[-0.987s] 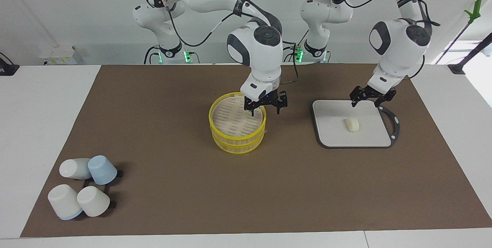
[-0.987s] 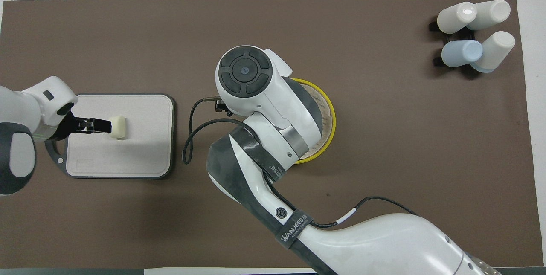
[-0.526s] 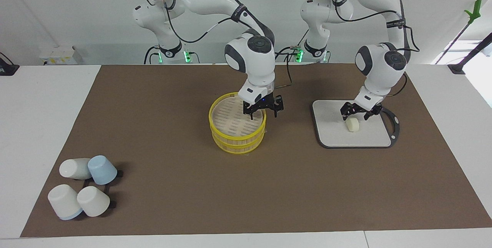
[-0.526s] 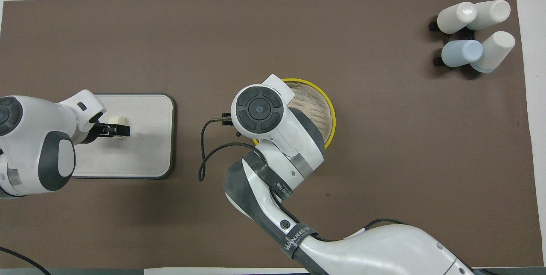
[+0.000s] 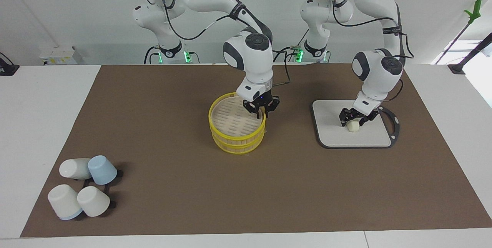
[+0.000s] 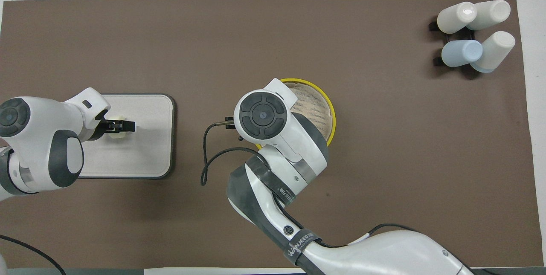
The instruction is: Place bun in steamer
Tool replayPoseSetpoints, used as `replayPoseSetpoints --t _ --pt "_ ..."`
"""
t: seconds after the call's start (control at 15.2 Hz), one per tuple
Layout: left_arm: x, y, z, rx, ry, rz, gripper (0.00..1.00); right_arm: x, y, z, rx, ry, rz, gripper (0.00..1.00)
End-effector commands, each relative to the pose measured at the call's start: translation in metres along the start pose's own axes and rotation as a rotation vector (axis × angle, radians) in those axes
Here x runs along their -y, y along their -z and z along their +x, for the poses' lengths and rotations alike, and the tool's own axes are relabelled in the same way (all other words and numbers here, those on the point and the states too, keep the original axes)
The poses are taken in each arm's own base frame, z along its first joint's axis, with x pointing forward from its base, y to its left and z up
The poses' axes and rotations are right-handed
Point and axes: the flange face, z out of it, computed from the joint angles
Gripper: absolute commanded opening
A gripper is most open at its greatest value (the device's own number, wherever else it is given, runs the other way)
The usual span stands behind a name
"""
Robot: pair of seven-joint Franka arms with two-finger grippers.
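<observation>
In the facing view, the left gripper [image 5: 353, 119] is down on the grey board [image 5: 330, 134], its fingers set wide around the bun [image 5: 353, 125], which lies on the board. The right gripper [image 5: 260, 110] is at the steamer [image 5: 237, 125] rim nearer the robots; its fingers are parted a little.

In the overhead view, the left gripper [image 6: 121, 126] covers most of the bun [image 6: 115, 135]. The right arm hides much of the steamer [image 6: 329, 115]. Four cups [image 6: 474, 36] stand at the worktop corner.
</observation>
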Motion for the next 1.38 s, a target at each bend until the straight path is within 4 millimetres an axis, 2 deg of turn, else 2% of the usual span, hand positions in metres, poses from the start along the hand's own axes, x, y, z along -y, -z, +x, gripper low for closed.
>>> replayPoseSetpoints --t 0.0,0.07,0.13,0.2,0.26,0.33,0.39,0.46,0.59,0.66,0.72,0.79,0.92,0.99,1.05,1.12,1.18,1.32 --pt "-0.002 0.000 0.002 -0.015 0.013 -0.008 0.35 -0.006 0.009 -0.002 0.000 -0.007 -0.025 0.00" --pt "-0.002 0.004 0.005 -0.018 0.012 -0.009 0.34 -0.013 0.025 0.011 0.014 -0.004 -0.052 0.00" --pt "-0.002 0.005 0.007 -0.015 0.012 -0.009 0.34 -0.021 0.050 0.031 0.029 0.025 -0.086 0.00" --pt "-0.002 0.010 0.011 -0.012 0.012 -0.010 0.34 -0.041 0.066 0.051 0.079 0.051 -0.130 0.00" --pt "-0.004 0.015 0.018 0.004 0.010 -0.014 0.34 -0.067 0.085 0.064 0.124 0.073 -0.164 0.00" --pt "-0.007 0.029 0.028 0.019 0.020 -0.022 0.34 -0.101 0.096 0.080 0.139 0.110 -0.186 0.00" --pt "-0.023 0.052 0.043 0.041 0.050 -0.043 0.34 -0.140 0.108 0.088 0.163 0.149 -0.198 0.00" --pt "-0.048 0.077 0.062 0.064 0.103 -0.059 0.34 -0.173 0.113 0.091 0.208 0.183 -0.206 0.00" --pt "-0.137 0.123 0.099 0.094 0.252 -0.045 0.34 -0.219 0.120 0.092 0.287 0.211 -0.220 0.00" --pt "-0.178 0.141 0.108 0.087 0.317 -0.041 0.34 -0.234 0.119 0.091 0.325 0.207 -0.228 0.00" --pt "-0.228 0.153 0.109 0.069 0.353 -0.047 0.34 -0.247 0.116 0.091 0.341 0.224 -0.251 0.00" --pt "-0.274 0.154 0.099 0.061 0.377 -0.059 0.34 -0.261 0.115 0.093 0.344 0.247 -0.270 0.00" --pt "-0.352 0.157 0.075 -0.007 0.364 -0.109 0.34 -0.268 0.113 0.095 0.334 0.288 -0.269 0.00" --pt "-0.383 0.144 0.056 -0.019 0.341 -0.120 0.34 -0.272 0.113 0.096 0.333 0.290 -0.267 0.00" --pt "-0.407 0.132 0.043 -0.034 0.322 -0.128 0.34 -0.276 0.112 0.097 0.333 0.286 -0.266 0.00" --pt "-0.427 0.106 0.034 -0.036 0.303 -0.119 0.34 -0.276 0.112 0.097 0.333 0.286 -0.266 0.00" --pt "-0.443 0.089 0.027 -0.036 0.277 -0.106 0.34 -0.276 0.112 0.097 0.333 0.286 -0.266 0.00" --pt "-0.445 0.065 0.023 -0.048 0.267 -0.098 0.34 -0.275 0.112 0.097 0.332 0.291 -0.265 0.00"
